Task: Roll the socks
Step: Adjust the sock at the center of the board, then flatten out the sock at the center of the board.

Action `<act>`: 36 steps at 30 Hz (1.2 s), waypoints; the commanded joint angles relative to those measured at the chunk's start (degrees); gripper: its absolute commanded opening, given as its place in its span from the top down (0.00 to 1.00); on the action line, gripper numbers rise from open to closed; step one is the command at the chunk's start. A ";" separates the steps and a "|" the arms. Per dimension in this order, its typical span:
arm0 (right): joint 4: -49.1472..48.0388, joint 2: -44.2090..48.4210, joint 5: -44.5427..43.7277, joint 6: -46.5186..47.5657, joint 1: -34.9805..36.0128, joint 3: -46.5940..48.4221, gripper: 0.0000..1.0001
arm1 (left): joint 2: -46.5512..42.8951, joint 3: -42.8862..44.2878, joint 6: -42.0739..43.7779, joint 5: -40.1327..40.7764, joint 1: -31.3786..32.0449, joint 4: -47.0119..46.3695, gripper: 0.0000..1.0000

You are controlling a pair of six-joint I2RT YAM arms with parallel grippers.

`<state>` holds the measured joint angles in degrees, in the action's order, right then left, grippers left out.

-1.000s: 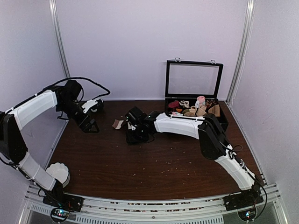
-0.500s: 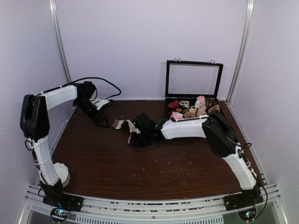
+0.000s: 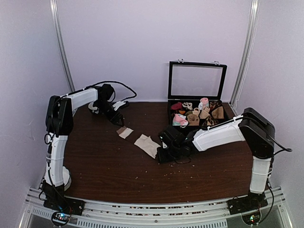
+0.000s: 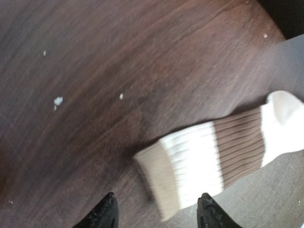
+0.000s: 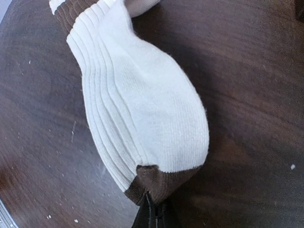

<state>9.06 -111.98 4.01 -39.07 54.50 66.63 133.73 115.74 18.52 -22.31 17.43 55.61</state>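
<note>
Arm stretched low — right gripper [image 5: 152,210] pinching the socks [image 5: 142,104].

Blurred socks [image 4: 199,166] run off the left wrist view.

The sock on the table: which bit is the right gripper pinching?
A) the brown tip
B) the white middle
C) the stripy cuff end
A: in the right wrist view, the right gripper is shut on the brown tip of the sock, while the white middle lies free on the table.
</note>
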 commanded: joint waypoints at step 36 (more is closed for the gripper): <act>5.76 31.76 -21.24 7.58 1.45 -12.76 0.00 | -0.72 12.23 1.19 -9.50 1.11 16.45 1.00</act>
<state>13.32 -87.05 -7.11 -34.96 55.61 55.70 137.69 119.63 17.04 -34.35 18.39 67.53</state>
